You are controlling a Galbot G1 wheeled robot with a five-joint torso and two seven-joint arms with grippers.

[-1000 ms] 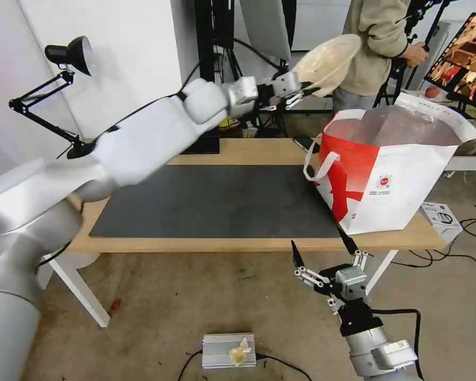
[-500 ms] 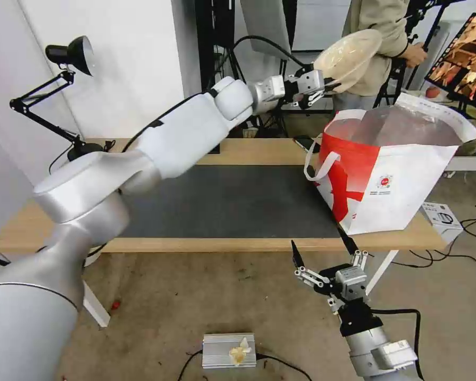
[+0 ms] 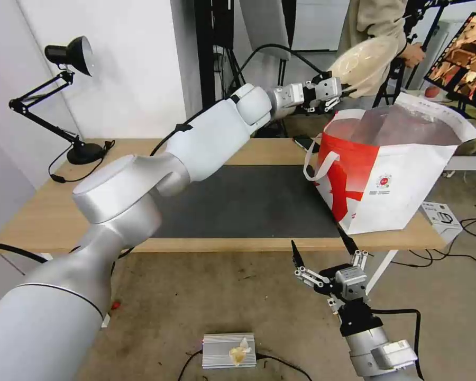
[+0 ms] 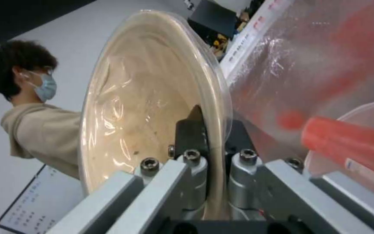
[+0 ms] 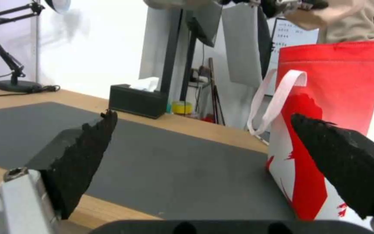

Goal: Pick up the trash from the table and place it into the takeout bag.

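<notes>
Item: left gripper [image 3: 337,89], at the end of the fully extended white left arm. Jaws clamped on the rim of the shallow beige bowl with clear film lining [image 3: 366,59]; the left wrist view shows the rim pinched between the dark fingers [image 4: 191,130], bowl [image 4: 152,100] standing on edge.

Change: over the last second the arm has swept the bowl to the right, from above the far middle of the table to a spot above the far-left lip of the bag's mouth. Bowl now high in the air, tilted, touching nothing but the gripper.

Item: large white-and-red insulated takeout bag with silver foil lining and white strap handles [image 3: 386,180]. Stands open on the right end of the long light-wood table [image 3: 42,201], at the right edge of the dark grey mat [image 3: 238,201]. Inside, by the left wrist view, a red cup [image 4: 347,143] lies against the foil [image 4: 291,65], beside a pale round rim.

Item: right gripper [image 3: 322,251], parked low before the table's front edge, black fingers spread wide and holding nothing.

Assessment: no trash is seen on the tabletop, so the beige bowl appears to be the last piece. Transport is nearly complete; lowering into the opening and release remain.
</notes>
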